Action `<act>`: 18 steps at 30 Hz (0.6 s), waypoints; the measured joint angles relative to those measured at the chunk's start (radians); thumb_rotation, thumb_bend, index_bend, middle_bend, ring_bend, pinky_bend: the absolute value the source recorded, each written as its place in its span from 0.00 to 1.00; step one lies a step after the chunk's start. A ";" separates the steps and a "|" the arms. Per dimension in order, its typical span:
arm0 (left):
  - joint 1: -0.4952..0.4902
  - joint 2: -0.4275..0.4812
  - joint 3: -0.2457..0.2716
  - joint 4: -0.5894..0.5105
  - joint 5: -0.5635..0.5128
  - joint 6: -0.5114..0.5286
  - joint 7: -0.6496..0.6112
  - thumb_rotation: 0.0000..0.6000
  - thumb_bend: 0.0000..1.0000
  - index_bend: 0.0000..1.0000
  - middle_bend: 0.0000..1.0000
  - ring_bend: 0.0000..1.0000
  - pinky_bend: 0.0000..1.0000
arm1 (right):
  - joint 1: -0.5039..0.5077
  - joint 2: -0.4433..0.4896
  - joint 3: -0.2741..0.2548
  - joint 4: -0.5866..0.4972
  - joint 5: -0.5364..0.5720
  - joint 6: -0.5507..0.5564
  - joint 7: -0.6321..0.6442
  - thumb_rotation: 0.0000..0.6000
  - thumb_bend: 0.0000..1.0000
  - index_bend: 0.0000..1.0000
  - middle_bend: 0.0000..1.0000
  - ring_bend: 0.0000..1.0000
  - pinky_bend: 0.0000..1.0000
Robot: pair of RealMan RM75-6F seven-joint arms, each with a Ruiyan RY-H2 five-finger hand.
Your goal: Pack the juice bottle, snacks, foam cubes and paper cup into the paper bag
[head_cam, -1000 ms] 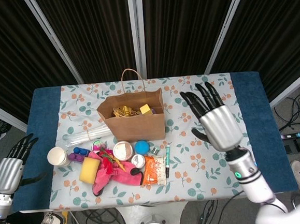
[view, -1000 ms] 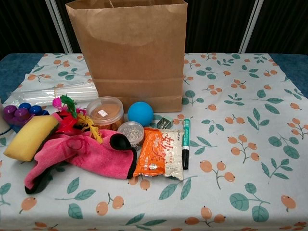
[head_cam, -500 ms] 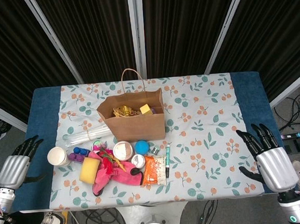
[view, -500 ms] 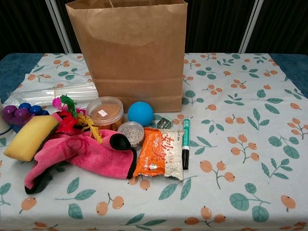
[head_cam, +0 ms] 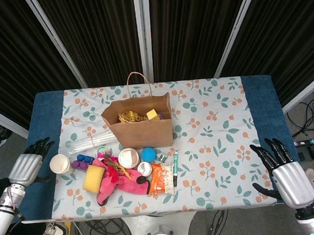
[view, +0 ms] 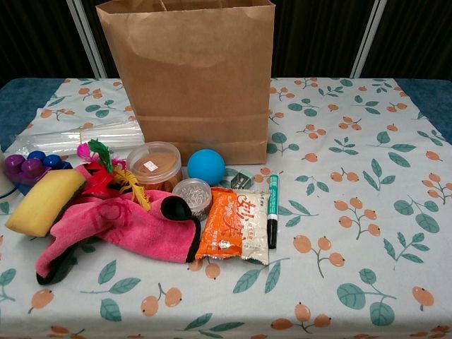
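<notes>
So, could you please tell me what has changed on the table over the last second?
The right robot hand pulled back from above the table beside the paper bag to the near right corner. The left robot hand edged toward the paper cup. Both hold nothing; the items stayed put.

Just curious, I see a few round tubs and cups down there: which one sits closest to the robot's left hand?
The white paper cup, alone at the left end of the clutter beside the left hand.
</notes>
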 measured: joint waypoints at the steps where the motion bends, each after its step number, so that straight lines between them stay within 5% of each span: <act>1: -0.005 -0.001 0.002 0.001 -0.002 -0.013 0.004 1.00 0.09 0.13 0.10 0.06 0.16 | -0.002 0.001 0.004 0.002 0.002 -0.004 0.004 1.00 0.00 0.10 0.20 0.00 0.00; 18: -0.060 -0.009 0.021 -0.001 -0.036 -0.121 0.057 1.00 0.13 0.17 0.16 0.11 0.22 | -0.025 -0.022 0.066 0.061 0.054 -0.068 0.057 1.00 0.00 0.11 0.21 0.00 0.00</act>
